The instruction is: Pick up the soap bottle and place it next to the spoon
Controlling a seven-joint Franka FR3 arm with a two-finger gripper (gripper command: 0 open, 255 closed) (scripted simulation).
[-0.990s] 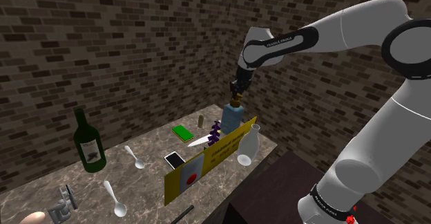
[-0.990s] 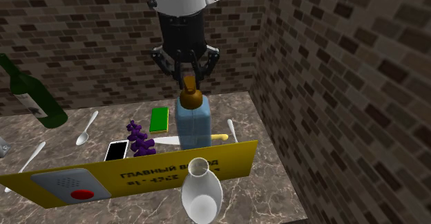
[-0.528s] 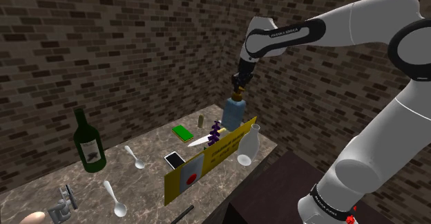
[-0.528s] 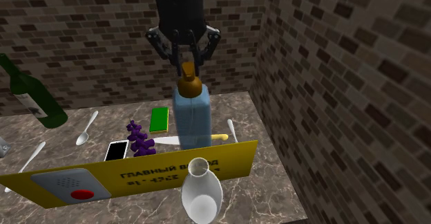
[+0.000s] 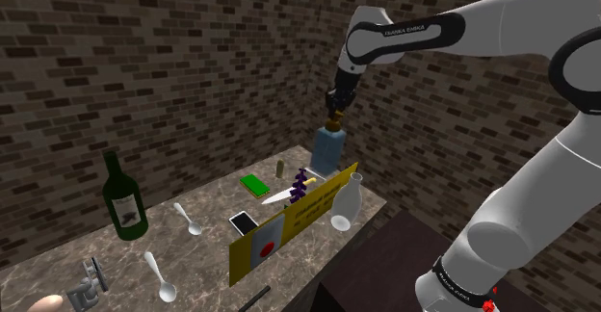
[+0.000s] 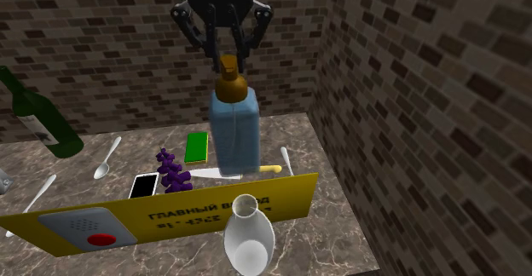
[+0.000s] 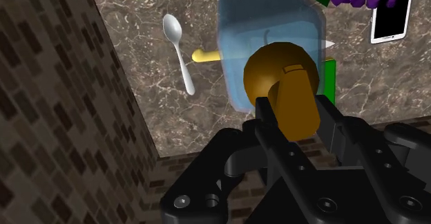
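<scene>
The soap bottle (image 5: pixel 328 147) is pale blue and see-through with a brown pump top, and hangs upright above the marble table (image 5: pixel 207 204). My gripper (image 5: pixel 335 116) is shut on the pump from above, as also seen on the soap bottle (image 6: pixel 234 134) under the gripper (image 6: pixel 228 60). In the wrist view the black fingers (image 7: pixel 271 122) clasp the brown pump of the bottle (image 7: pixel 266 29). A white spoon (image 7: pixel 178 50) lies on the table beside the bottle, near the brick wall. Two more spoons (image 5: pixel 188 219) (image 5: pixel 161 276) lie toward the shoulder view's left.
A yellow sign (image 5: pixel 289 219) stands in front of the bottle, with a white vase (image 5: pixel 345 204) at its end. Purple grapes (image 5: pixel 300 179), a knife (image 6: pixel 256 171), a green block (image 5: pixel 254 185) and a phone (image 5: pixel 243 222) lie close by. A green wine bottle (image 5: pixel 123 199) stands far left.
The gripper has risen with the soap bottle in it, so the bottle hangs higher above the table. Nothing else has moved.
</scene>
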